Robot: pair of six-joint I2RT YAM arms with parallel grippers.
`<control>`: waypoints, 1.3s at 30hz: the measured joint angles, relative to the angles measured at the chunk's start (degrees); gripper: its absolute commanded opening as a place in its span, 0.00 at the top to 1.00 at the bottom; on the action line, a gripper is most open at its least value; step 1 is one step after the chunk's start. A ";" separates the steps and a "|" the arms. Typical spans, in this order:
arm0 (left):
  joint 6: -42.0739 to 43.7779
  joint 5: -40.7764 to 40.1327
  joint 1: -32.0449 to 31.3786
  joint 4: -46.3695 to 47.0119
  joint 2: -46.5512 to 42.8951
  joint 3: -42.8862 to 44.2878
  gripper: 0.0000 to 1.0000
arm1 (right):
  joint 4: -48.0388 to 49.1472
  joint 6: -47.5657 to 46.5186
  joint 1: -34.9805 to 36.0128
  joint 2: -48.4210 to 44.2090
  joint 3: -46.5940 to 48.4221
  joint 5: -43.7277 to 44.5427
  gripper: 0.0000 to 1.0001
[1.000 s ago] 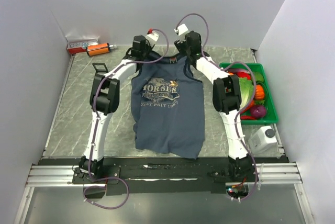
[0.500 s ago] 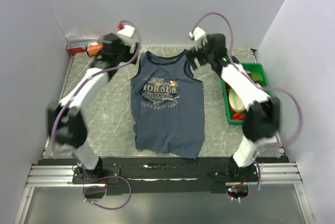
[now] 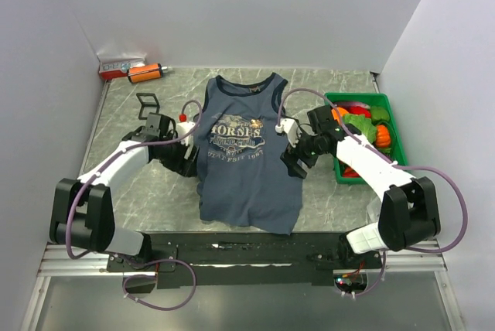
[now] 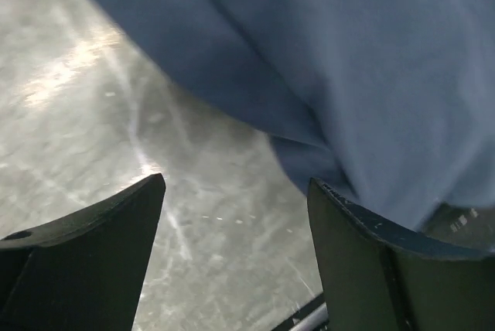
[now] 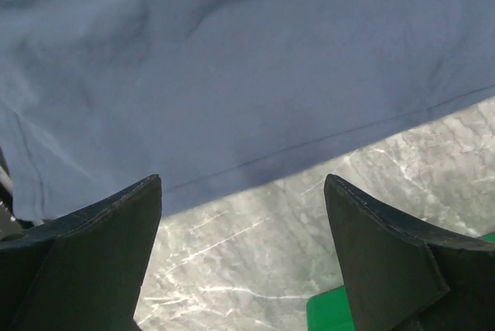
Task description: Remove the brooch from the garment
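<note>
The garment (image 3: 247, 165), a navy tank top with a grey-white print, lies flat in the middle of the table, collar at the far end. A tiny gold-tan speck, probably the brooch (image 3: 255, 124), sits at the upper right of the print. My left gripper (image 3: 189, 162) is open and empty at the garment's left edge. In the left wrist view (image 4: 236, 184) it is over bare marble, with blue cloth (image 4: 371, 76) to the upper right. My right gripper (image 3: 292, 162) is open and empty at the garment's right edge. In the right wrist view (image 5: 241, 180) the cloth's seamed edge (image 5: 232, 76) lies just ahead. The brooch is in neither wrist view.
A green bin (image 3: 356, 97) of toy produce stands at the right, under my right forearm; its corner (image 5: 325, 315) shows in the right wrist view. An orange cylinder (image 3: 145, 73) and a red-white box (image 3: 116, 66) lie at the back left. A small black stand (image 3: 147, 102) is near my left arm.
Both grippers have left the garment's collar at the back, swung outward, and come down to the garment's left and right edges at mid-length. The garment lies much as before.
</note>
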 measured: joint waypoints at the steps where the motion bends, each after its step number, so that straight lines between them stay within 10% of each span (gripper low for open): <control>1: 0.52 0.94 -0.02 -0.92 -0.26 0.00 0.21 | -0.61 -0.26 0.00 -0.17 0.02 -0.02 0.00; 17: 12.46 9.27 -2.45 -13.70 11.72 4.74 0.28 | -8.72 -5.01 7.69 -0.55 -8.76 1.20 0.11; 22: 16.81 10.99 -5.14 -14.95 13.46 4.79 0.44 | -5.33 -3.43 13.53 0.52 -11.78 7.10 0.32; 27: 19.06 11.80 -6.05 -15.30 15.50 4.94 0.97 | -0.52 -1.55 15.08 2.54 -13.81 13.35 0.79; 31: 21.70 11.72 -5.31 -18.45 17.46 6.32 0.99 | 1.25 -1.75 15.10 2.34 -14.91 16.87 1.00; 39: 32.09 6.71 0.52 -29.94 15.80 8.92 0.99 | -2.75 -5.70 14.95 -5.07 -17.62 18.71 1.00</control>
